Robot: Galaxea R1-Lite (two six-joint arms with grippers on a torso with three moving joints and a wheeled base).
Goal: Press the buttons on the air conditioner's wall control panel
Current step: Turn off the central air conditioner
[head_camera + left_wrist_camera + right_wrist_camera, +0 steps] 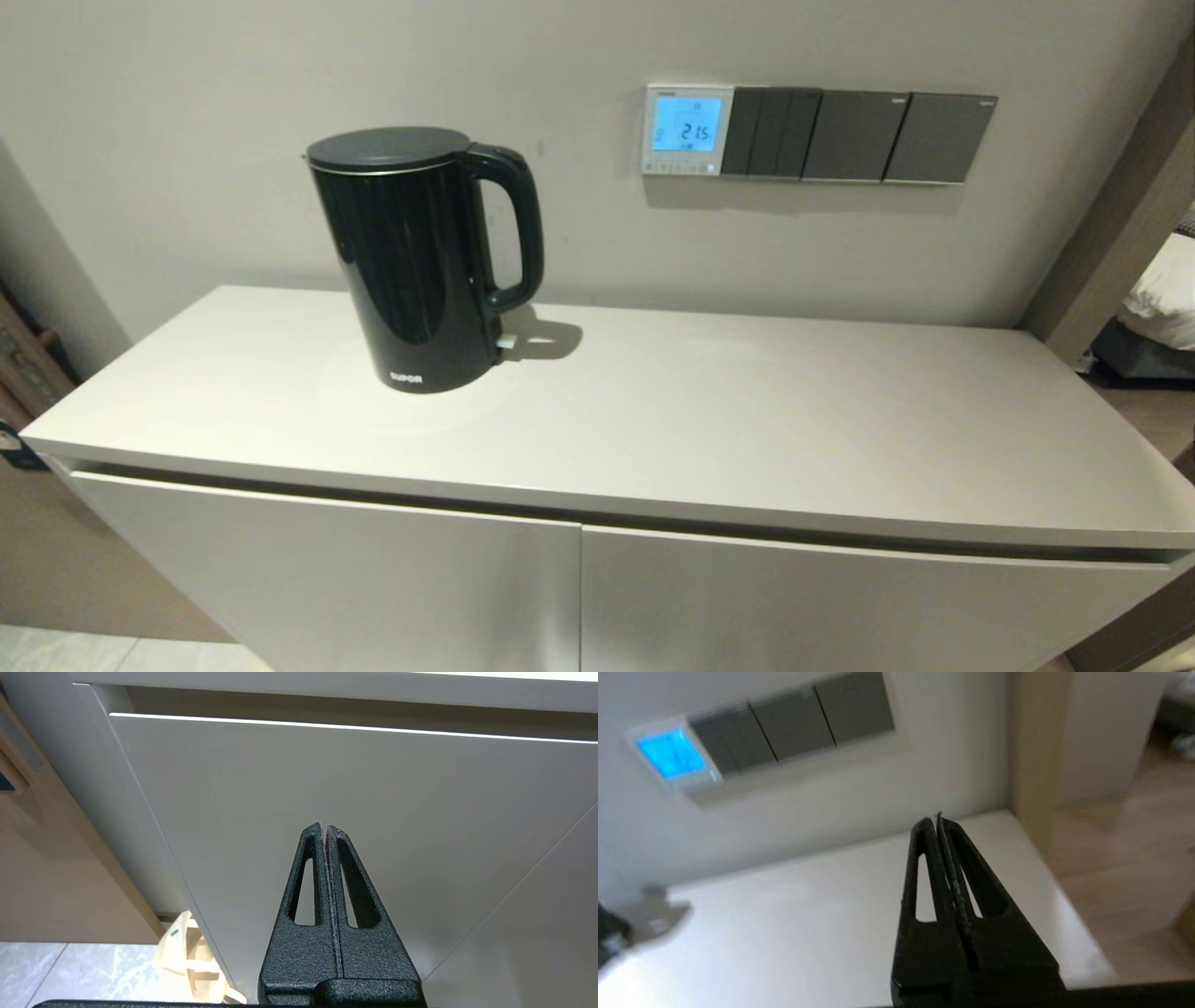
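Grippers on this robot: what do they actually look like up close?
Both the left gripper and the right gripper are matte black with a grainy, pebbled finish. Each has two tapering, wedge-shaped fingers with long slot cut-outs. No cables, markings or sleeves show.

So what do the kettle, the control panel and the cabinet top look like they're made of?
Kettle: glossy black body, likely plastic or coated metal, judging by its sharp reflections. Wall control panel: white plastic by its look, with a lit blue screen. Cabinet top: matte pale laminate or painted board, showing only a soft sheen.
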